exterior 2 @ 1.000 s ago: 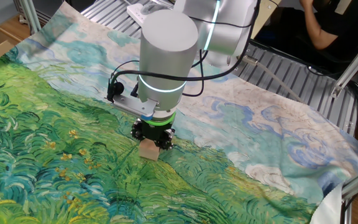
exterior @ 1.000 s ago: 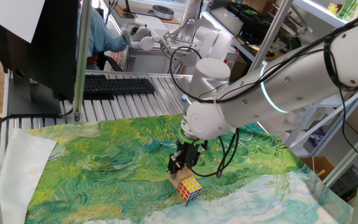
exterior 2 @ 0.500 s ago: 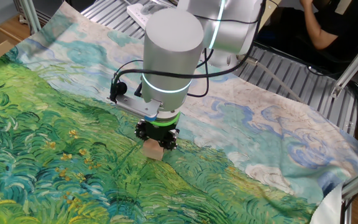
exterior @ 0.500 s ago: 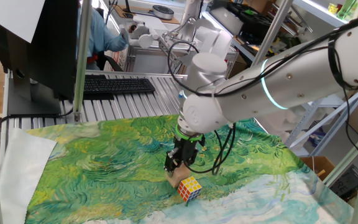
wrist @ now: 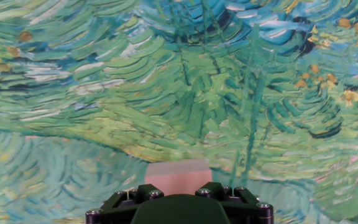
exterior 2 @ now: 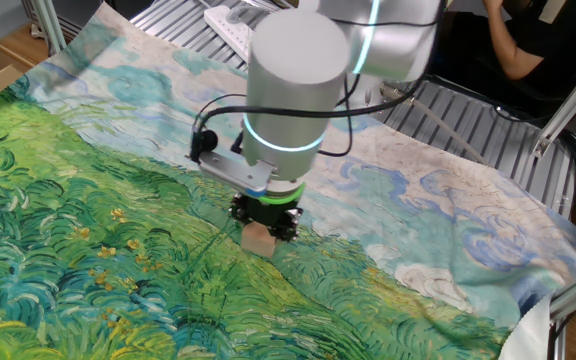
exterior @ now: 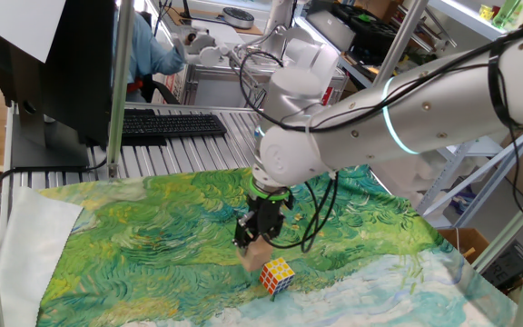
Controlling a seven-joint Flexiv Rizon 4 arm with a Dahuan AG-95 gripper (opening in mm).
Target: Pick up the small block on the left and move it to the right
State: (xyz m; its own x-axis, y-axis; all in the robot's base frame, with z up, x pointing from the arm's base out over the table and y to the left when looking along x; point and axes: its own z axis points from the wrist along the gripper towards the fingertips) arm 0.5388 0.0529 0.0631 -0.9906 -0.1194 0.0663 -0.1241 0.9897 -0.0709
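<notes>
Change: gripper (exterior 2: 264,218) with the small block (exterior 2: 259,239) has shifted sideways across the cloth (exterior 2: 88,250) over the last second
Claw: jaws closed on the block, which hangs just above the cloth
Meaning: carry judged under way, release pending
Neighbour: puzzle cube (exterior: 277,274) just beside the block
Surface: painted cloth, lightly rippled
Room: keyboard (exterior: 171,124) behind, a person seated beyond

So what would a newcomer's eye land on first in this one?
Probably the big white arm reaching over the swirling green painted cloth that covers the table. Its gripper is shut on the small block, a plain tan cube near the cloth's middle. The multicoloured puzzle cube sits right beside it.
</notes>
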